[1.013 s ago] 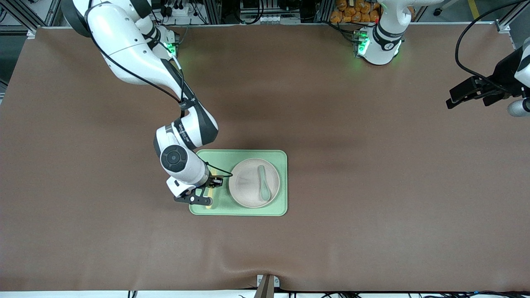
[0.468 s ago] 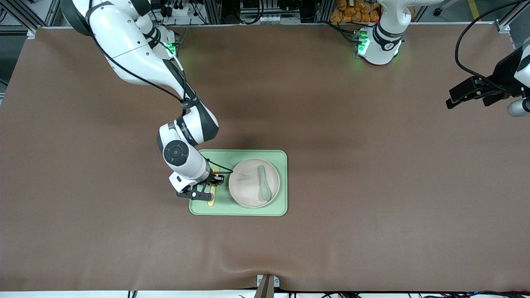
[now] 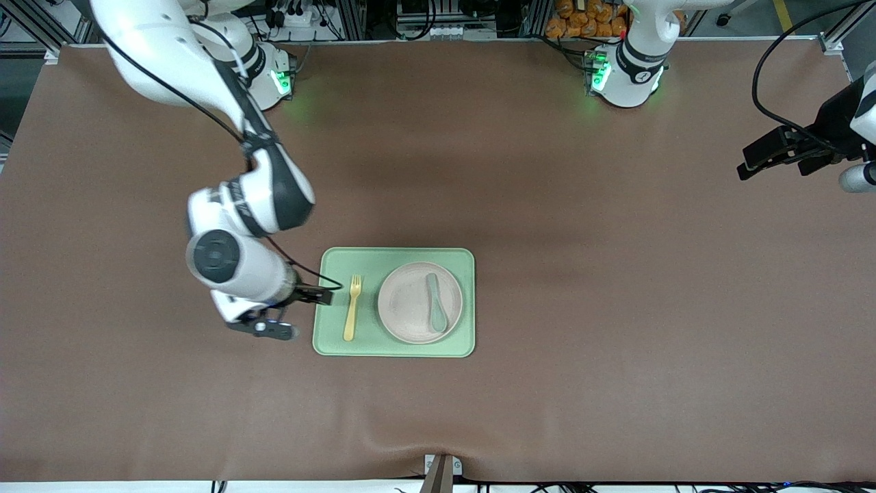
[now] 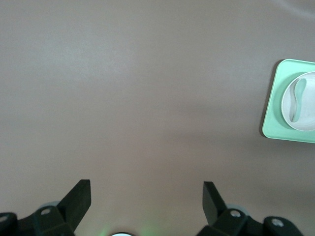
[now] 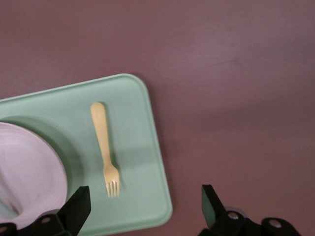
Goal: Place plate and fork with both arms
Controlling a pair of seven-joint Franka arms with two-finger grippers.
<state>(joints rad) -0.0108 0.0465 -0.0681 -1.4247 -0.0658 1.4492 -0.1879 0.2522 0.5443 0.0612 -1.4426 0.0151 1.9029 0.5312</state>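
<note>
The pale-yellow fork [image 3: 352, 307] lies flat on the light-green tray [image 3: 393, 348], beside the off-white plate [image 3: 410, 305], toward the right arm's end. The plate sits on the tray with a grey-green spoon [image 3: 436, 311] in it. My right gripper [image 3: 274, 318] is open and empty, up over the table just off the tray's edge. Its wrist view shows the fork [image 5: 104, 147], the tray [image 5: 142, 147] and part of the plate [image 5: 24, 172] below the open gripper [image 5: 145, 206]. My left gripper [image 3: 759, 161] waits open at the left arm's end of the table.
The brown table mat [image 3: 616, 274] surrounds the tray. The left wrist view shows bare mat below the open left gripper [image 4: 146, 201], with the tray [image 4: 273, 113], plate [image 4: 307, 118] and spoon [image 4: 295, 101] at the frame's edge. The arms' bases stand at the table's far edge.
My right gripper has let go of the fork, risen and drawn away toward the right arm's end of the table. The fork now lies uncovered on the tray. The left arm has not moved.
</note>
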